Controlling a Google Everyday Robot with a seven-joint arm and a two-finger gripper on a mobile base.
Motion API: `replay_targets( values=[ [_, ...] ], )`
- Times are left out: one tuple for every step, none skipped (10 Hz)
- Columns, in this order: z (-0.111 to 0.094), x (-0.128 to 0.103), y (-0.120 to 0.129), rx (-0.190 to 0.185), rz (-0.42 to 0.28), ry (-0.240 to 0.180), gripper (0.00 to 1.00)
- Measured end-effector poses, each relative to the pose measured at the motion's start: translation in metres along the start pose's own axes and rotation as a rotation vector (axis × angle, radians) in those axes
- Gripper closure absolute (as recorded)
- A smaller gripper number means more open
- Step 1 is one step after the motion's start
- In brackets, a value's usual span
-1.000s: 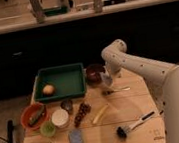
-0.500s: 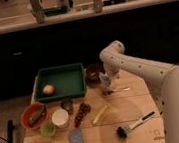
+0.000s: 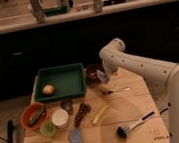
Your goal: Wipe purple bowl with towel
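Right beside the green tray (image 3: pixel 59 82), at the far edge of the wooden surface (image 3: pixel 128 105), sits the purple bowl (image 3: pixel 92 72). Just to its right hangs the hand (image 3: pixel 103 80) of the white arm (image 3: pixel 132 64), lowered close to the bowl's rim, with the grey-blue towel (image 3: pixel 102 76) at its tip, apparently pinched there. A spoon (image 3: pixel 115 90) lies just below. A brush (image 3: pixel 135 126) rests nearer the front.

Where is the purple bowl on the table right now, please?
In the camera view, the purple bowl sits at the table's far edge, just right of the green tray, with the tool and towel at its right rim.
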Motion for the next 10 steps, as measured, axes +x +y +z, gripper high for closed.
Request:
replay_targets(
  values=[
    [-0.002,-0.003,-0.005,0.016,-0.008,-0.009,1.0],
    [-0.004,-0.007,-0.01,0.026,-0.014,-0.02,1.0],
    [-0.003,-0.01,-0.014,0.031,-0.018,-0.031,1.0],
    [-0.001,-0.011,-0.019,0.037,-0.019,-0.041,1.0],
    [0.001,-0.011,-0.022,0.041,-0.019,-0.049,1.0],
    [0.003,-0.011,-0.025,0.042,-0.018,-0.058,1.0],
    [0.003,-0.013,-0.027,0.043,-0.021,-0.067,1.0],
    [0.004,-0.012,-0.029,0.041,-0.023,-0.073,1.0],
    [0.007,-0.011,-0.032,0.037,-0.025,-0.075,1.0],
    [0.009,-0.011,-0.035,0.036,-0.027,-0.074,1.0]
  ],
)
